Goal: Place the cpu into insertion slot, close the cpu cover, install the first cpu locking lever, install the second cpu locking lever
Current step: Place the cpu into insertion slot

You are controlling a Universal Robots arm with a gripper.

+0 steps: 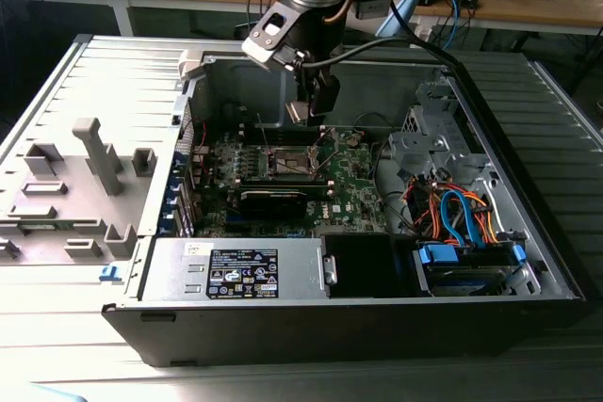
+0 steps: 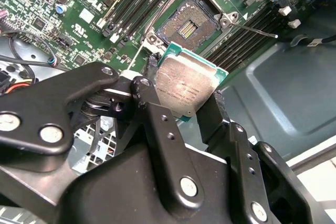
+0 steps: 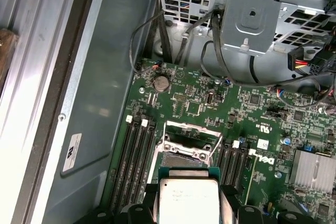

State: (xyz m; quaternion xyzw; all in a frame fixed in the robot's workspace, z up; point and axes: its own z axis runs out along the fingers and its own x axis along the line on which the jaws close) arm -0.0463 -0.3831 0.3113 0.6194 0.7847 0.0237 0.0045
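1. The black two-fingered pincer point(image 2: 185, 92) is about half open, holding the small flat square cpu with a grey metal top point(image 2: 190, 77). One finger is on each of two opposite edges, and the grey face is turned back towards the wrist.
2. The key relation: the square dark insertion slot ringed by a silver metal frame point(image 2: 188, 24) lies just beyond the pincer's fingertips and below them. It sits on the green motherboard point(image 2: 84, 19). Chip and slot are apart, with no contact.
3. In the exterior view the pincer point(image 1: 307, 112) hangs inside the open dark computer case point(image 1: 358, 322), above the slot point(image 1: 292, 163). The slot looks a little off from straight under it.
4. The chip is square, so it has no long axis. In the first wrist view the edges of the cpu point(image 3: 188, 199) run about parallel with those of the slot point(image 3: 181, 157). Judged: it needs little turning and mostly has to come down.
5. The thin silver square cpu cover point(image 3: 192, 131) seems to stand raised on the far side of the slot from the pincer, leaving the slot open.
6. A thin metal lever rod point(image 2: 254, 30) juts out beside the slot and looks unlatched.
7. Hidden or unclear:
   - The chip's underside is hidden.
   - Its rear part is hidden behind the pincer links.
   - The chip covers the slot's near edge in the first wrist view.
   - No corner mark can be made out.
   - The height of the gap can't be judged.
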